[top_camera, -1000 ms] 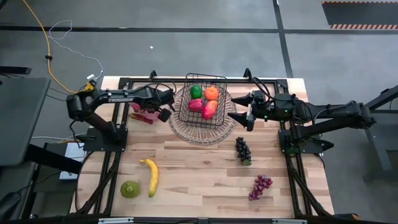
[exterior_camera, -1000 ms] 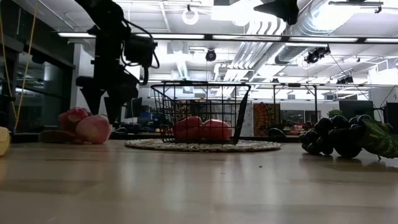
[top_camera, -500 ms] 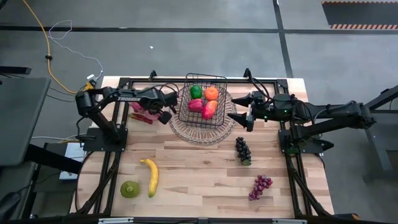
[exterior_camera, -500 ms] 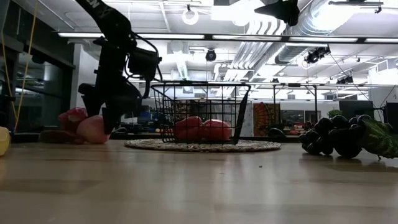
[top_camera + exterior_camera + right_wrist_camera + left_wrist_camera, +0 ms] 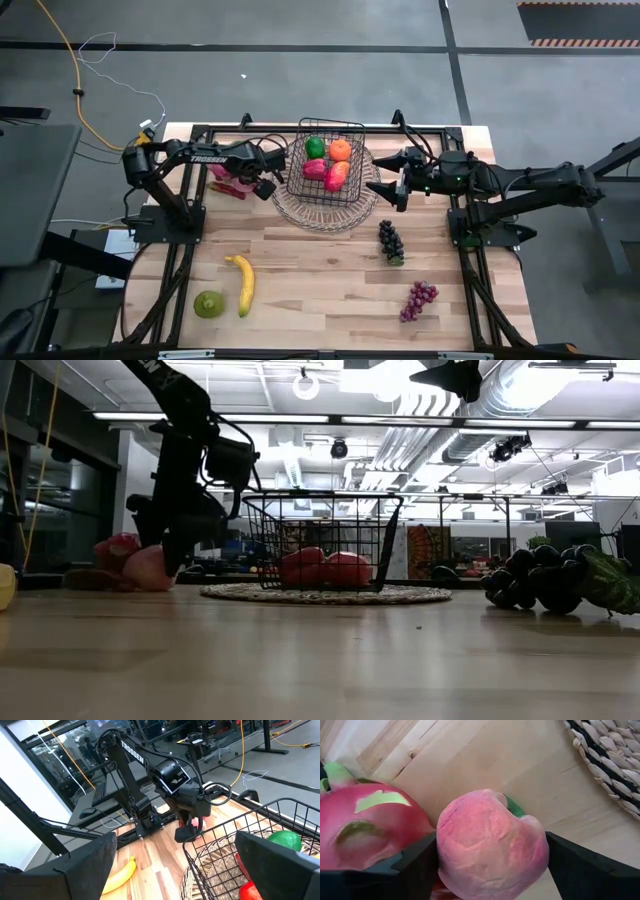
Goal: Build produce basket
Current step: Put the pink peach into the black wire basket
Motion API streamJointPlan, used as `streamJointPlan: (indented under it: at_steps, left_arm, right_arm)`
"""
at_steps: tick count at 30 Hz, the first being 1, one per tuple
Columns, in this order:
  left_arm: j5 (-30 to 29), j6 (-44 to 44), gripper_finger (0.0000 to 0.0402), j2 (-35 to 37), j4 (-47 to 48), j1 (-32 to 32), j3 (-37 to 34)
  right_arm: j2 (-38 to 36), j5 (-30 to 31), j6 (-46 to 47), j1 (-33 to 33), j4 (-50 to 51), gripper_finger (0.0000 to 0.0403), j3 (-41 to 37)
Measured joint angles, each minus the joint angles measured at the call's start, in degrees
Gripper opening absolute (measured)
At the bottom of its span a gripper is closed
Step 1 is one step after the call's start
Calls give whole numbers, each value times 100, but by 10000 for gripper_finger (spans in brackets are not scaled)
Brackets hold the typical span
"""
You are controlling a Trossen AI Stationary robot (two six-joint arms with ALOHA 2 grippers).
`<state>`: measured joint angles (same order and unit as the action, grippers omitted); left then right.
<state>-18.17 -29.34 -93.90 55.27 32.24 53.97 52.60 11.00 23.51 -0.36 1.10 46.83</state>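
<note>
My left gripper (image 5: 492, 845) is down at the table's far left, beside the basket, shut on a pink peach-like fruit (image 5: 490, 850). The pink dragon fruit (image 5: 365, 827) lies against that fruit. The dark wire basket (image 5: 330, 165) stands on a round woven tray (image 5: 325, 212) and holds green, orange and red-pink fruits. My right gripper (image 5: 175, 870) hovers open at the basket's right side. On the near boards lie a banana (image 5: 241, 283), a green fruit (image 5: 209, 304), dark grapes (image 5: 390, 241) and purple grapes (image 5: 419, 299). My left gripper pinches the pink fruit between its two fingers (image 5: 417, 862), one on each flank (image 5: 445, 845). The fingers come from above, slanting down. The fruit sits on the table (image 5: 150, 567), next to the dragon fruit.
The woven tray's rim (image 5: 610, 765) lies close to my left gripper. Black frame rails run along the table's left and right edges. Bare boards (image 5: 320, 270) stretch between the banana and the grapes.
My left gripper has come down from above the pink fruit until its fingers stand on either side of it at table height; most of the drop came in the first half second. The fruit has stayed in place.
</note>
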Motion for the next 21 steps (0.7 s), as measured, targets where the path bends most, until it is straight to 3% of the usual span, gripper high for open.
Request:
streamJointPlan:
  at_steps: [12,21]
  left_arm:
    - [230,370,302,1307,-353,-1,653]
    - [975,845,301,2669,-2054,-208,908]
  right_arm:
    - [1,-2,2,0,0,397,0]
    - [1,-2,2,2,0,397,0]
